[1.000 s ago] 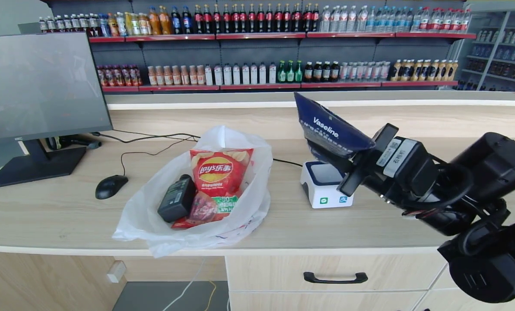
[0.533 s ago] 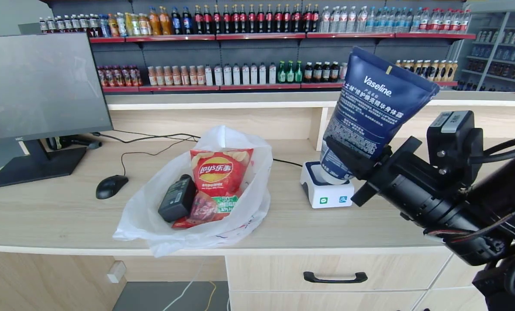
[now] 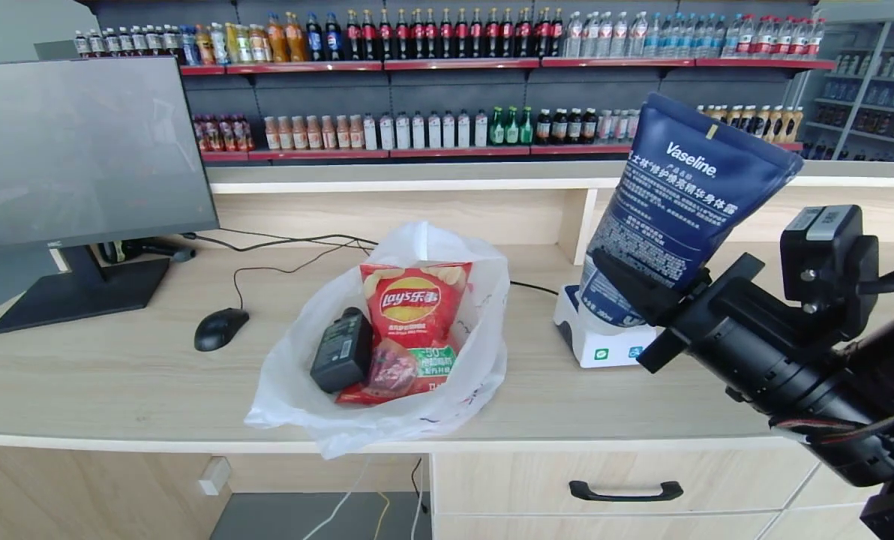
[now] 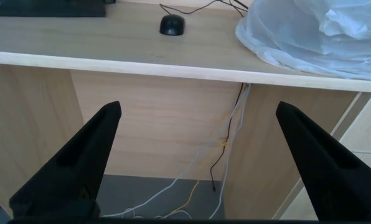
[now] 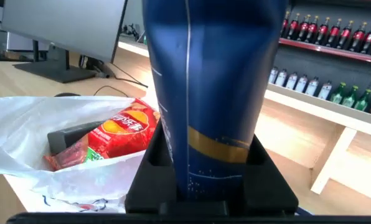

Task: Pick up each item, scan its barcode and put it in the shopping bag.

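Note:
My right gripper is shut on the lower end of a blue pouch, which it holds upright and tilted just above the white barcode scanner on the counter. In the right wrist view the blue pouch stands between the fingers of the right gripper. To the left lies the open white shopping bag with a red chips bag and a black item inside. My left gripper is held open in front of the counter's front edge, holding nothing.
A monitor and a black mouse with cables sit at the counter's left. A raised ledge runs along the back, with bottle shelves behind it. A drawer handle is below the counter front.
The right gripper has turned the blue pouch from lying tilted over the scanner to standing upright above it. The head camera has shifted, sliding the whole scene rightward.

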### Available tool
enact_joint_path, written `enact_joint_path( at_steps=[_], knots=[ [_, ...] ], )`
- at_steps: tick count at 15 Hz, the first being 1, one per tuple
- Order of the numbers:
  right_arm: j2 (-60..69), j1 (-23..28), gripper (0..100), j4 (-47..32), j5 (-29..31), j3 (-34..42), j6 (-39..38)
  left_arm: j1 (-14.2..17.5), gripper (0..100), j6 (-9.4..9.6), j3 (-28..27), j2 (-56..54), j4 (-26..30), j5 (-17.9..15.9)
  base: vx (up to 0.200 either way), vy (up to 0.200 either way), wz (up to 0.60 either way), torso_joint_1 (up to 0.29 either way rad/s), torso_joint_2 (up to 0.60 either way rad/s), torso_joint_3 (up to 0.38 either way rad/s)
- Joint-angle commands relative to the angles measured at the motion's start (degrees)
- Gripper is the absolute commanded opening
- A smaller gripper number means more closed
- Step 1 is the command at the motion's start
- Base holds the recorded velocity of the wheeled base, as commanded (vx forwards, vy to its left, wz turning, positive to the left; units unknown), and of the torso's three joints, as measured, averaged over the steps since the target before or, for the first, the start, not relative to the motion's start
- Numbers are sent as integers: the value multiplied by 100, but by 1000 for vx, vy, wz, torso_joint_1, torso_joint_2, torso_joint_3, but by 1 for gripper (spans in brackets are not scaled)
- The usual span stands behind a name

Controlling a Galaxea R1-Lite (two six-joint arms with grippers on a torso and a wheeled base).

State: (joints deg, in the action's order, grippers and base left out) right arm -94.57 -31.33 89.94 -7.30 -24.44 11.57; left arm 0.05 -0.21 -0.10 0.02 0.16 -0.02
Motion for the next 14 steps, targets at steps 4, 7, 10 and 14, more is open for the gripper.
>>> enact_joint_path(
  at_steps=[4,7,10,14],
  knots=[
    [-123,180,0,6,1,-280,3,4,100,-14,1,-2,2,2,0,200,0,1,5,4],
    [-668,180,0,6,1,-667,3,4,100,-6,1,-2,2,2,0,200,0,2,4,6],
    [-1089,180,0,6,1,-834,3,4,100,3,1,-2,-7,2,0,67,0,1,1,1],
    [-1248,171,0,6,1,-817,3,-5,100,3,1,-2,2,2,0,0,0,0,0,0]
  ],
)
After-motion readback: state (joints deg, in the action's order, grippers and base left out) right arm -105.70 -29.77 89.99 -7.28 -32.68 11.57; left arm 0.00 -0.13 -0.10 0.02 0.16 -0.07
